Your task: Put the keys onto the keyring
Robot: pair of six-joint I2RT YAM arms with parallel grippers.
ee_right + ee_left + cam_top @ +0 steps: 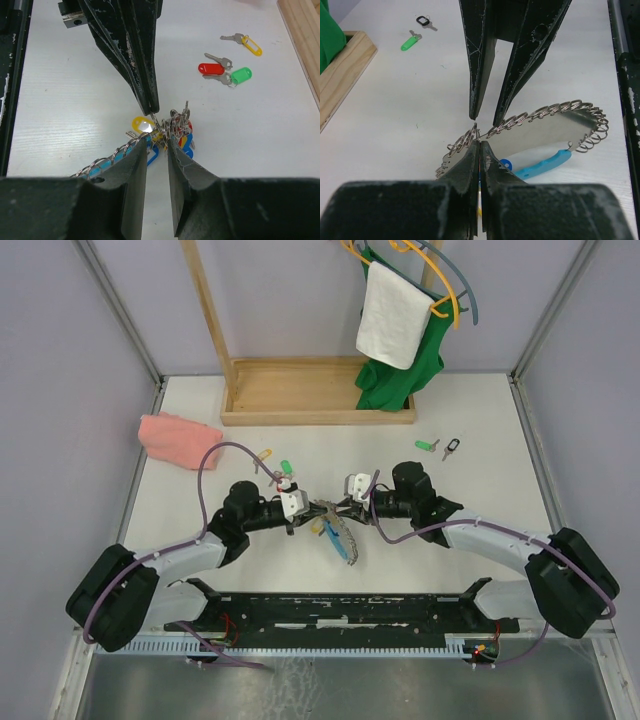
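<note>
Three silver keys left of middle: red-tagged key [210, 68], green-tagged key [241, 74], yellow-tagged key [252, 47]. Light-blue plastic keyring [335, 530] with grey coil at table [480, 420] middle; left jaws pinch coil, right jaws narrowly apart. Wooden tray [300, 418], far edge: green cloth [390, 385] overhangs.

On table [500, 475]: keyring [338, 533] front, keys [284, 468] behind (towel [178, 440] left).
</note>
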